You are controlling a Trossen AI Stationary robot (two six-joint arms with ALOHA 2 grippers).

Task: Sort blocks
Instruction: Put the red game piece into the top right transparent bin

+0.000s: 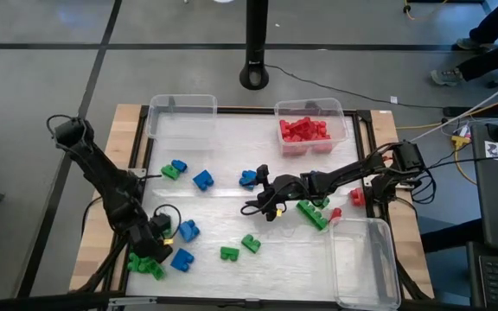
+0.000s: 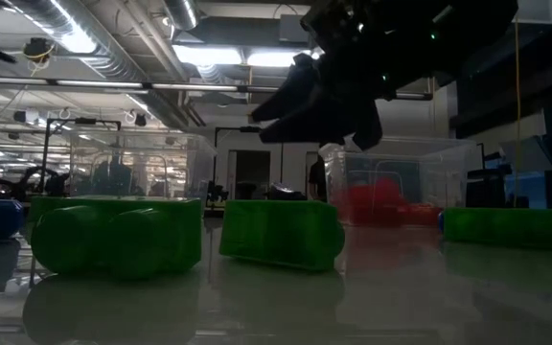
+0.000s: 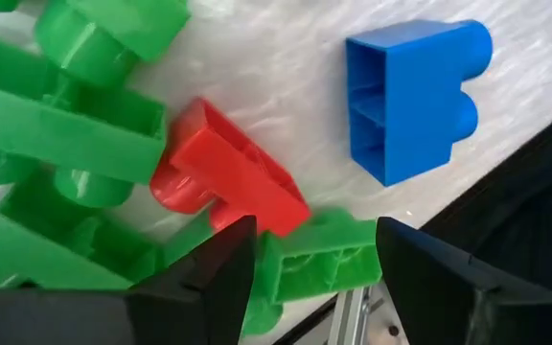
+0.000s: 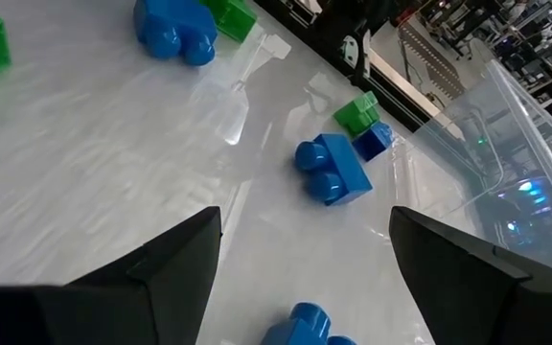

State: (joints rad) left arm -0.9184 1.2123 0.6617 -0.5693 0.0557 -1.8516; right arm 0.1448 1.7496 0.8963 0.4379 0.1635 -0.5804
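Red, green and blue blocks lie scattered on the white table top (image 1: 232, 220). My left gripper (image 1: 159, 245) (image 3: 314, 240) stands open at the near left corner and points down over a heap of green blocks (image 3: 56, 134). A red block (image 3: 226, 177) and a blue block (image 3: 415, 96) lie beside the heap. One green block (image 3: 322, 259) lies on the table below the gap between the fingers; I cannot tell whether they touch it. My right gripper (image 1: 262, 200) (image 4: 305, 278) hangs open above the table's middle with nothing between its fingers, over bare table next to a blue block (image 4: 333, 172).
A clear bin (image 1: 311, 128) holding red blocks stands at the far right, another clear bin (image 1: 182, 117) at the far left, and a third (image 1: 366, 259) at the near right. Green blocks (image 1: 314, 212) and red ones (image 1: 355, 197) lie under the right arm.
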